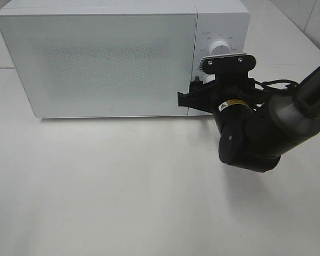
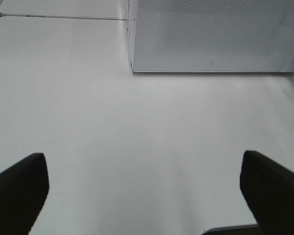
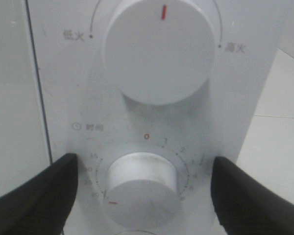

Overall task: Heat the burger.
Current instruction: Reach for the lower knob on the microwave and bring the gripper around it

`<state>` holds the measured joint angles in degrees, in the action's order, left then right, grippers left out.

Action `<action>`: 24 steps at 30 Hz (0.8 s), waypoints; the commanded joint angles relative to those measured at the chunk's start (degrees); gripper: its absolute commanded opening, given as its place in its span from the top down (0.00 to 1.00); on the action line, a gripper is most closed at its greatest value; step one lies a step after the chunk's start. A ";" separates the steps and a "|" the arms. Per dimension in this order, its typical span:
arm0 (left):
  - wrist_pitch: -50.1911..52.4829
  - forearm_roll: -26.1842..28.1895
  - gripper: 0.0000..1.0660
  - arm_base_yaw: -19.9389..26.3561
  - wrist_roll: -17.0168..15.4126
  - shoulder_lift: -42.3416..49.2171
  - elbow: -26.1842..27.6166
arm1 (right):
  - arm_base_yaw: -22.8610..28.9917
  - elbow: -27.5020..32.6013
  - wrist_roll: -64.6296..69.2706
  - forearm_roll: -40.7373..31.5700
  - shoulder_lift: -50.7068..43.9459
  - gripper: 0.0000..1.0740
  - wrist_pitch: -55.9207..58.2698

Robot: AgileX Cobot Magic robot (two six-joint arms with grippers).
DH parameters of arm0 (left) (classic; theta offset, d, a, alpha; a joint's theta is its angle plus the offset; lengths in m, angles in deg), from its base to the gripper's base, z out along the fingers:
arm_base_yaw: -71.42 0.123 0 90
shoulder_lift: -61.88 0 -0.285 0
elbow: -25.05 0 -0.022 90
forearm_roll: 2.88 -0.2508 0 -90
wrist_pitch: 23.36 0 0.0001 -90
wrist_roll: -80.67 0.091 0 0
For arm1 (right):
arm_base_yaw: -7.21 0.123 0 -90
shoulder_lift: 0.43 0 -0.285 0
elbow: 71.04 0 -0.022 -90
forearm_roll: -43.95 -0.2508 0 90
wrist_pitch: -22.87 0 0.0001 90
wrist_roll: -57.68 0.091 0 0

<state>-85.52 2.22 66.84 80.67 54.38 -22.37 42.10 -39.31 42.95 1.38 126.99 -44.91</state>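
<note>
White microwave (image 1: 112, 58) stands at the back of the white worktop (image 1: 149, 202). Door shut; the front panel is frosted and dotted, and nothing behind it can be made out.

Burger: not seen in any view. Where it is cannot be told, nor how it looks.

Right arm (image 1: 266, 128) reaches to the microwave's control strip, at the door's right. Its black wrist covers the lower part of that strip in the high view; the upper knob (image 1: 220, 47) shows just above it.

Right wrist view: right jaws stand fairly wide, one on each side of the timer knob (image 3: 142, 186), with a gap of panel showing on both sides. They grip nothing. The knob's red mark points low and toward the door side, near the highest numbers on the dial. On the power knob (image 3: 159, 49), above, the red mark points straight up.

Left wrist view: left jaws spread wide, nothing between them, only bare worktop below. The left jaws are out in front of the microwave, well apart from it, facing its lower front corner (image 2: 210, 39). The left arm is outside the high view.
</note>
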 commanded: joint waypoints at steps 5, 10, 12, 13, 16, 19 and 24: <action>0.74 0.46 0.08 0.11 0.00 0.97 -0.06 | -0.80 -1.66 0.52 0.74 -0.06 0.33 0.52; 0.74 0.46 0.08 0.11 0.00 0.97 -0.06 | -0.80 -1.66 0.52 0.74 -0.06 0.36 0.06; 0.74 0.46 0.08 0.11 0.00 0.97 -0.06 | -0.80 -1.66 0.52 0.74 -0.06 0.38 0.34; 0.74 0.46 0.08 0.11 0.00 0.97 -0.06 | -0.80 -1.66 0.52 0.74 -0.06 0.44 1.66; 0.74 0.46 0.08 0.11 0.00 0.97 -0.06 | -0.80 -1.66 0.52 0.92 -0.06 0.53 2.01; 0.74 0.46 0.08 0.11 0.00 0.97 -0.06 | -0.80 -1.66 0.57 1.66 -0.06 0.65 1.95; 0.74 0.46 0.08 0.11 0.00 0.97 -0.06 | -0.80 -1.66 1.20 1.89 -0.06 0.76 1.32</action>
<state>-85.52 2.22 66.84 80.67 54.38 -22.37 41.93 -39.83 43.70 1.32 126.99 -42.28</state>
